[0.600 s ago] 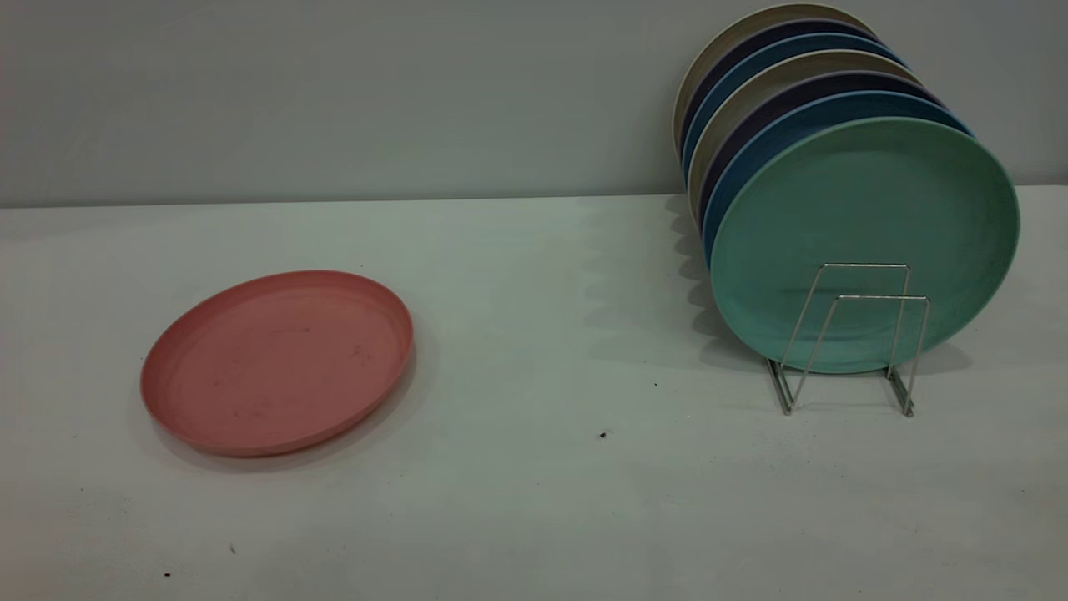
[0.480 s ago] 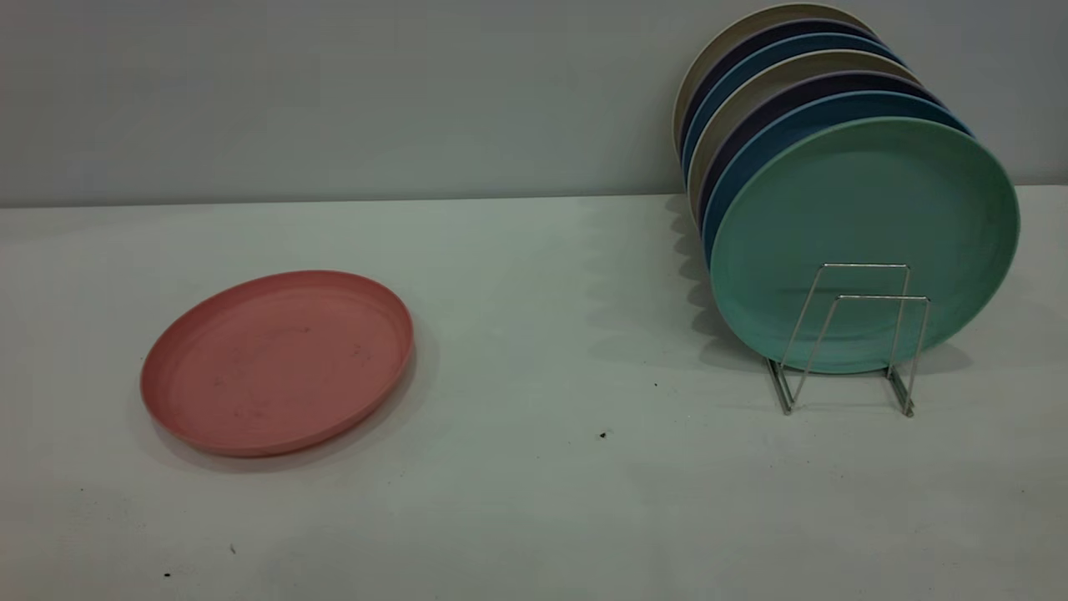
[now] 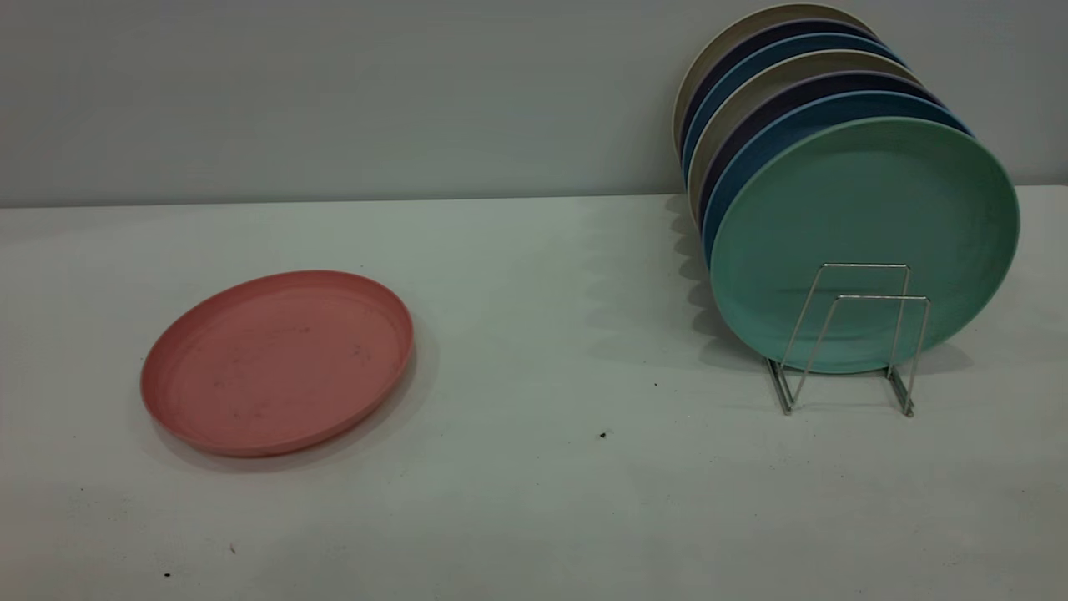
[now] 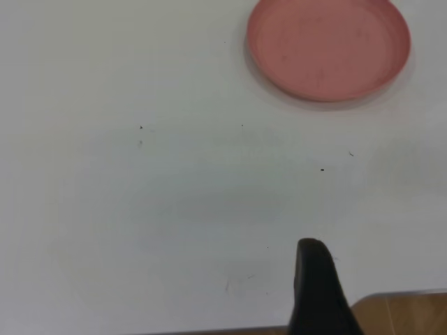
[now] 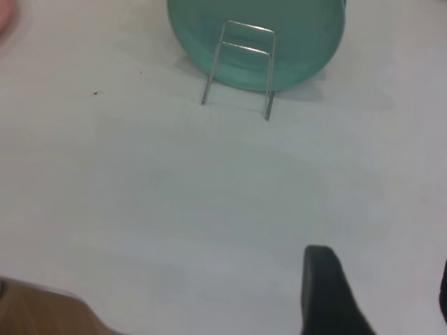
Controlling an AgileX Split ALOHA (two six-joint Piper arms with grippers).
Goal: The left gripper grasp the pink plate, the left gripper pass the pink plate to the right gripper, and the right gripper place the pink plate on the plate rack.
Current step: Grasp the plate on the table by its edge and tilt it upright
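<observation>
The pink plate (image 3: 278,361) lies flat on the white table at the left; it also shows in the left wrist view (image 4: 328,47). The plate rack (image 3: 849,334) stands at the right, its two front wire loops empty; it also shows in the right wrist view (image 5: 239,66). Neither gripper shows in the exterior view. My left gripper (image 4: 380,279) hangs near the table's front edge, far from the plate, with one black finger (image 4: 314,286) in view and a wide gap beside it. My right gripper (image 5: 383,279) is open and empty, well short of the rack.
A mint-green plate (image 3: 863,242) stands upright in the rack, with several more plates (image 3: 776,75) behind it. A grey wall runs behind the table. The white table edge (image 4: 405,314) shows by the left gripper.
</observation>
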